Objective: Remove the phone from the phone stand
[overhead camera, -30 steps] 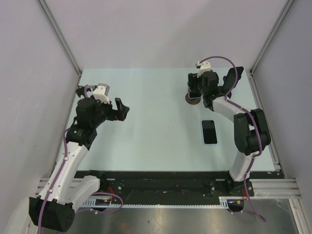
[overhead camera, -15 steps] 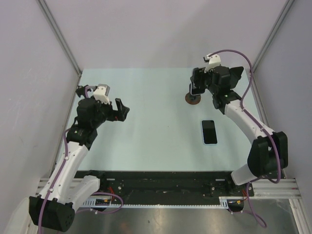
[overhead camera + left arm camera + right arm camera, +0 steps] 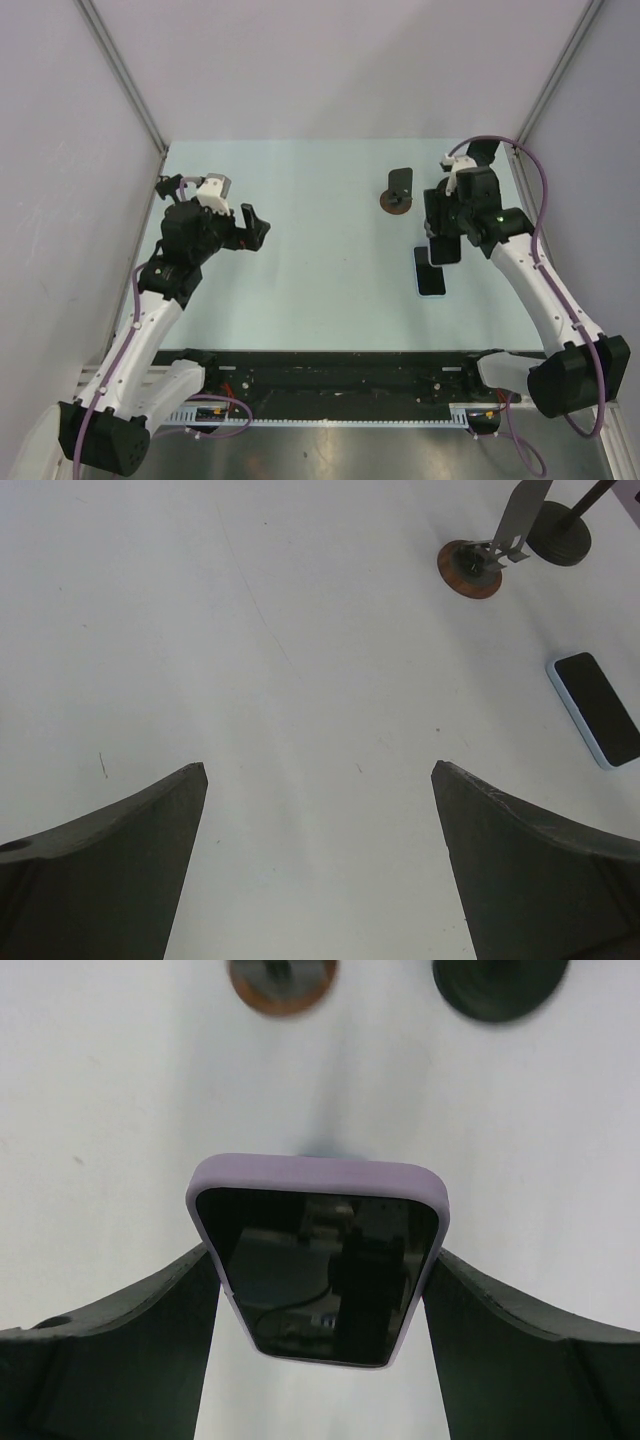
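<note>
A pale mint-green table forms the floor of a booth closed in by plain pale grey wall panels. Bare aluminium posts rise at the far corners. A black rail runs along the near edge, where both arm bases are bolted. The tabletop is matt, and the left wrist view shows a few faint scuffs and specks on it. Small pale plates on the near rail carry print too small to read.

The black two-finger right gripper is clamped on a black-screened phone in a lilac case. One finger presses each long edge, and the phone is held in the air, off the table. Its glossy screen reflects dim shapes. From above, this phone hangs at the right of the table, over the far end of a second phone with a black screen and light blue case, which lies flat with its screen up.

The phone stand, a round brown base with a dark tilted plate, sits at the far right. It is left of and beyond the held phone, apart from it. In the right wrist view a black round foot sits just right of the brown base.

The black two-finger left gripper hovers over the left part of the table, jaws spread wide with nothing between them. Purple cables loop along both arms.
</note>
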`<state>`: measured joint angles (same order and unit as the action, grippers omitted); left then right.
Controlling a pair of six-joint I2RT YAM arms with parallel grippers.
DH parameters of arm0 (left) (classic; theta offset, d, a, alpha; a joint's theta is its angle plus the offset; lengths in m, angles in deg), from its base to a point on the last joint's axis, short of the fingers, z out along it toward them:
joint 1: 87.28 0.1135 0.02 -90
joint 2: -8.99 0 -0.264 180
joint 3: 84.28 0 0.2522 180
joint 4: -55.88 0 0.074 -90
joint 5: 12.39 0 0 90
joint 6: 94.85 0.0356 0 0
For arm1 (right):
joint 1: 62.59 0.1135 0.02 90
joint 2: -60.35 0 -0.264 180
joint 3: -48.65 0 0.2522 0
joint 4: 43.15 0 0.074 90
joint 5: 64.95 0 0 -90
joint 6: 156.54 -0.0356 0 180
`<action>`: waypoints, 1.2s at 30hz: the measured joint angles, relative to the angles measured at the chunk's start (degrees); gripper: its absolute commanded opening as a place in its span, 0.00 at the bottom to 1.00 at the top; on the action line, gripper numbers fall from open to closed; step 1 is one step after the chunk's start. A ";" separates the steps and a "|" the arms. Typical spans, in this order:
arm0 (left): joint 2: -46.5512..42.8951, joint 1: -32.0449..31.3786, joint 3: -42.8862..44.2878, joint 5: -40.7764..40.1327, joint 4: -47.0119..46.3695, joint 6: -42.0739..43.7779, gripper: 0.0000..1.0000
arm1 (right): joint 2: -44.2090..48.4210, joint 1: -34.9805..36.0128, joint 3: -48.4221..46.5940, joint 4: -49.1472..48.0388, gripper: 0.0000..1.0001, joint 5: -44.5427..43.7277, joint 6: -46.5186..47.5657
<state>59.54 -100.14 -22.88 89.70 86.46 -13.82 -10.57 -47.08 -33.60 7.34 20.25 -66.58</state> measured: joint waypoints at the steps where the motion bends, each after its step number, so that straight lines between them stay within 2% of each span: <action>1: -0.04 -0.24 0.00 0.00 0.00 0.00 1.00 | 0.68 -0.59 0.79 1.60 0.00 -0.44 -0.28; 10: -1.11 -1.92 0.00 -1.05 0.02 0.22 1.00 | 1.55 -11.04 6.93 11.76 0.00 -3.23 -1.90; 15: -1.18 -2.97 -0.07 -2.38 0.07 0.87 1.00 | -3.91 -11.23 6.93 11.39 0.00 -4.37 -1.66; 24: -1.44 -5.49 -0.09 -5.99 0.04 2.60 1.00 | -19.04 -11.93 6.75 8.09 0.00 -5.35 -1.18; 32: -1.57 -7.72 -0.17 -8.94 0.09 4.11 1.00 | -25.29 -11.91 5.79 3.89 0.00 -6.32 -0.02; 36: -1.95 -8.26 -0.66 -10.03 0.17 4.66 1.00 | -27.61 -11.96 5.53 2.16 0.03 -6.51 2.40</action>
<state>57.59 -108.41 -23.53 79.67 86.64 -9.16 -38.17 -59.03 -28.07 9.50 13.74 -64.17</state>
